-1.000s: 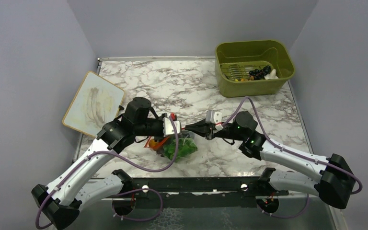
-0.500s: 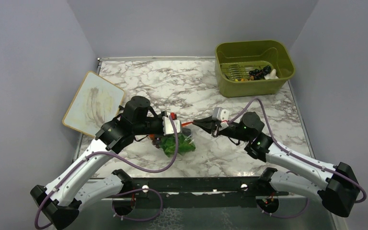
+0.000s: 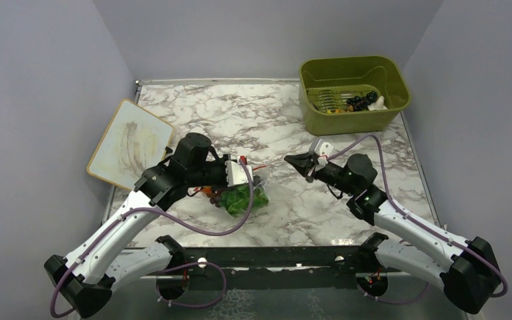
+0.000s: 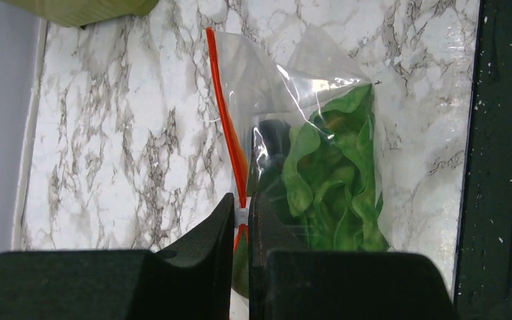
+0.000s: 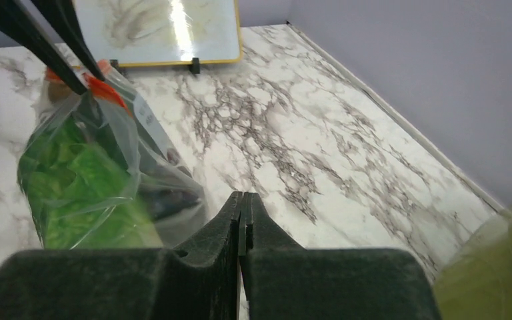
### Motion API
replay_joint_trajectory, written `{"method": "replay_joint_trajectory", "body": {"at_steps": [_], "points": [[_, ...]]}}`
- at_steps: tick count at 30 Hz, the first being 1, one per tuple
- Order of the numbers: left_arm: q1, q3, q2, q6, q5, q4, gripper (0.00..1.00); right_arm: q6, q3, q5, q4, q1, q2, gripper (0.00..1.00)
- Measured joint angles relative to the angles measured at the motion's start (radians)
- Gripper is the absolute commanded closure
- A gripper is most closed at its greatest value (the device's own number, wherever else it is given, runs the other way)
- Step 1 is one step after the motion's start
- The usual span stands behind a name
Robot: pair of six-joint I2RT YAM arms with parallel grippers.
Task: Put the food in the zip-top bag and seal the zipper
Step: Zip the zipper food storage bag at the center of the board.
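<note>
The clear zip-top bag hangs from my left gripper just above the marble table, with the green lettuce inside. In the left wrist view my gripper is shut on the orange-red zipper at a small white slider. The lettuce and a dark piece show through the bag. An orange piece shows inside the bag. My right gripper is shut and empty, to the right of the bag and apart from it. In the right wrist view the gripper has the bag to its left.
An olive-green bin at the back right holds dark grapes and several other small pieces. A yellow-framed whiteboard leans at the left, also in the right wrist view. Grey walls close in the table on three sides.
My right gripper slid right along the zipper, came off it and pulled away up and to the right. The bag has swung slightly under my left gripper, which still holds it.
</note>
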Motion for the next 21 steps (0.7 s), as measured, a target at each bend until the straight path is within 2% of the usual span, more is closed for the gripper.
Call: {"method": "replay_joint_trajectory", "body": {"at_steps": [3,4,6,7,11,16,21], "points": [[0.001,0.000,0.015,0.005,-0.015,-0.013,1.00,0.003,0.000,0.003,0.001,-0.029,0.000,0.99],[0.001,0.000,0.021,0.006,-0.017,-0.015,1.00,0.000,0.000,-0.011,0.002,-0.030,0.000,0.96],[0.001,0.000,0.032,0.007,-0.016,-0.015,1.00,-0.006,0.000,-0.061,0.001,-0.031,-0.001,0.77],[0.001,0.000,0.036,0.007,-0.014,-0.015,1.00,-0.012,0.004,-0.094,-0.008,-0.031,-0.001,0.71],[0.001,0.000,0.047,0.007,-0.010,-0.014,1.00,-0.055,0.083,-0.237,-0.100,-0.031,0.019,0.56],[0.001,0.000,0.047,0.007,-0.002,-0.006,1.00,-0.087,0.166,-0.394,-0.124,-0.030,0.057,0.51],[0.001,0.000,0.047,0.007,0.008,-0.005,1.00,-0.089,0.212,-0.475,-0.122,-0.013,0.155,0.50]]}}
